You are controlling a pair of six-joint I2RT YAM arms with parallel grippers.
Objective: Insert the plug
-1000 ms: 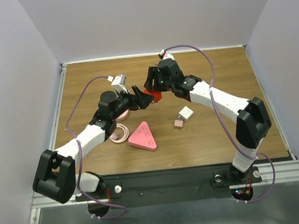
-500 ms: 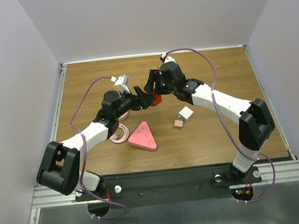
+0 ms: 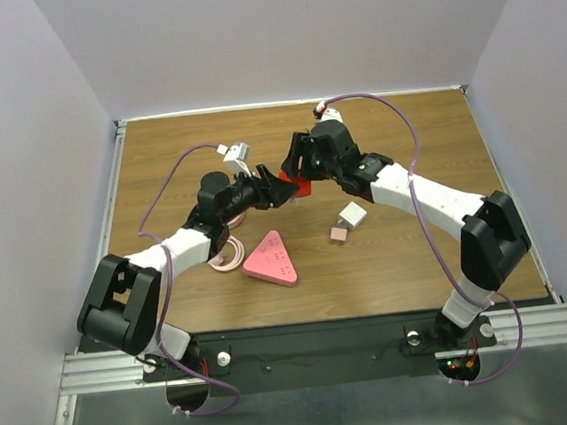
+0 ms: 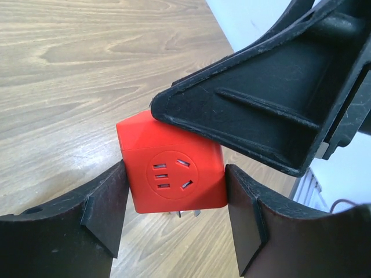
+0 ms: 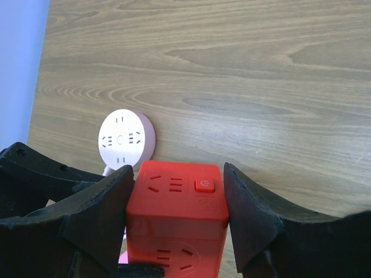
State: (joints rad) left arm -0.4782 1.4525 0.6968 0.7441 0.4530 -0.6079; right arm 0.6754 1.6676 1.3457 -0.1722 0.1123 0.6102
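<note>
Jointly, left pincer [image 4: 174,217] and right pincer [image 5: 178,202] each clamped on red socket cube [image 4: 174,174]; pale round socket [image 5: 124,139] nearby on table [image 5: 243,69].

1 red cube [image 4: 174,174], 1 round socket [image 5: 123,139], 1 pink triangle [image 3: 271,260], 2 small blocks [image 3: 353,213].

Possibly prongs [image 4: 184,214], mostly hidden under red cube [image 4: 174,174].

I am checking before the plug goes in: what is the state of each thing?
red cube: held by both grippers.
right gripper: shut on the red cube.
left gripper: shut on the red cube.
round socket: flat on table, nothing plugged in.
triangular strip: flat, nothing plugged in.
</note>
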